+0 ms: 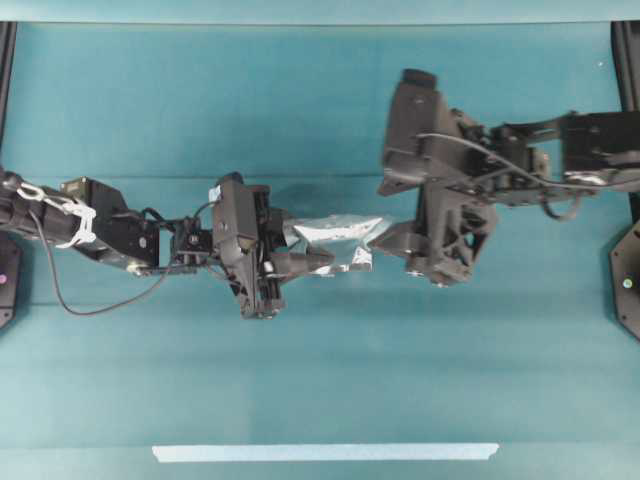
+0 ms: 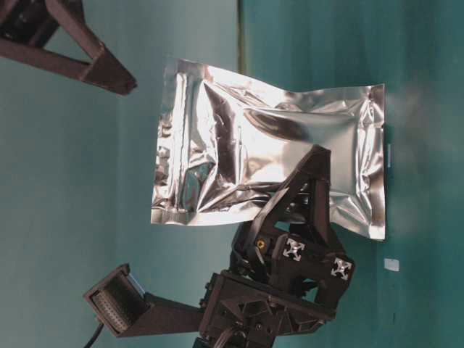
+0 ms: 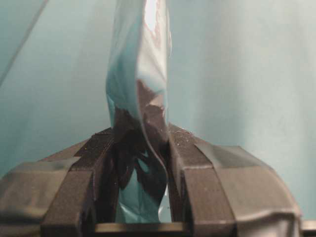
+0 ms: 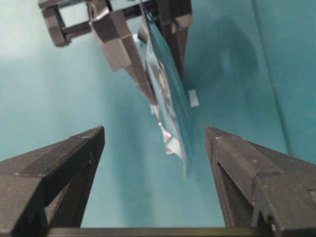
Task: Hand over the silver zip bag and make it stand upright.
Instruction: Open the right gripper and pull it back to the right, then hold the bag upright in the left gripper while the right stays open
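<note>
Closest to the lens in the left wrist view, the left hand (image 3: 143, 197) has its two padded fingers (image 3: 207, 182) pressed against either side of the silver zip bag (image 3: 140, 89), which rises edge-on from between them. The jaws are narrowed onto the foil, so the pouch is pinched and carried clear of the teal bench (image 1: 320, 400).

In the overhead view, going from left to right, the left hand (image 1: 310, 262) reaches in from the left edge of the bench and grips the silver zip bag (image 1: 335, 235) by its left end. The pouch hangs over the middle of the bench, roughly halfway between the near and far edges. Just beyond the pouch's right end is the right hand (image 1: 400, 240), coming in from the right edge.

In the table-level view the silver zip bag (image 2: 254, 145) shows its broad crinkled face, with the left hand (image 2: 304, 196) clamped on one of its sealed borders.

In the right wrist view the right hand (image 4: 155, 148) has its fingers (image 4: 64, 163) spread wide with nothing between them; the silver zip bag (image 4: 170, 103) hangs ahead of them, not touched.

A pale tape strip (image 1: 325, 452) lies along the near edge of the bench.
</note>
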{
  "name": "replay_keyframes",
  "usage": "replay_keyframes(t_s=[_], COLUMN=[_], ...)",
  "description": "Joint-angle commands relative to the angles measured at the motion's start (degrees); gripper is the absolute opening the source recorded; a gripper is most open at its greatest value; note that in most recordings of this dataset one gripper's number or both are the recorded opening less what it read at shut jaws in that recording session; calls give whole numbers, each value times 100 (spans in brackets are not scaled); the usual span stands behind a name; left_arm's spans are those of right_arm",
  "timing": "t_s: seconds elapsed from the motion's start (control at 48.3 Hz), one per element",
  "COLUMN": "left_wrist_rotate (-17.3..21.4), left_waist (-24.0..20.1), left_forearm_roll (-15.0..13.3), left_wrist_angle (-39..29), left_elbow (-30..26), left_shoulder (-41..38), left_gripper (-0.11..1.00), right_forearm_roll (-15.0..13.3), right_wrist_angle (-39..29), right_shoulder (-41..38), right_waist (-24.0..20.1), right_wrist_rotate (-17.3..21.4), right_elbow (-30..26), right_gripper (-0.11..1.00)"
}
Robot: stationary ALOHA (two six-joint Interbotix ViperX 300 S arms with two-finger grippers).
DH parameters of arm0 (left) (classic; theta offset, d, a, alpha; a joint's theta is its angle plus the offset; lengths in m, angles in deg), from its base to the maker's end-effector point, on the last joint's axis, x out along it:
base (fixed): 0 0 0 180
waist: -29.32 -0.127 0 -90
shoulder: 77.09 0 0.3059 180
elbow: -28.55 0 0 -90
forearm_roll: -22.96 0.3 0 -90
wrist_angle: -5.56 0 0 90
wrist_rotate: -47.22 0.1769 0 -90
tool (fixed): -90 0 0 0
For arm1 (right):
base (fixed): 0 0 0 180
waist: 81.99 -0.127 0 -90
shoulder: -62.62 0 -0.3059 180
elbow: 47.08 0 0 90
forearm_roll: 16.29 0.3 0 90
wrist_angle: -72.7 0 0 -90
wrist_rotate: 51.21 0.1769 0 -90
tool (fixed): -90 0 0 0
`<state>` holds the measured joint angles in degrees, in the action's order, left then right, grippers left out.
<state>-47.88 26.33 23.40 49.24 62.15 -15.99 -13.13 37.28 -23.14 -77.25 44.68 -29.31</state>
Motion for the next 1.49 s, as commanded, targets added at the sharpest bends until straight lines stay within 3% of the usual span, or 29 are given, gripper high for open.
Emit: replay_keyframes(t_s=[0.0, 0.662, 1.47], left_wrist_rotate=[9, 9, 18], left_waist=[35, 97, 132], left_forearm_roll=[0, 0, 0], left_wrist_angle=[9, -44, -70], left_elbow=[-35, -70, -79], left_shoulder=[44, 26, 26], left_gripper=[27, 27, 27], right_forearm_roll=[0, 0, 0], right_wrist_angle=[141, 756, 703], right_shoulder=[246, 1063, 1081], right_waist=[-18, -88, -88], right_wrist_rotate=[44, 44, 53], right_elbow=[35, 765, 782], right_gripper=[86, 86, 86])
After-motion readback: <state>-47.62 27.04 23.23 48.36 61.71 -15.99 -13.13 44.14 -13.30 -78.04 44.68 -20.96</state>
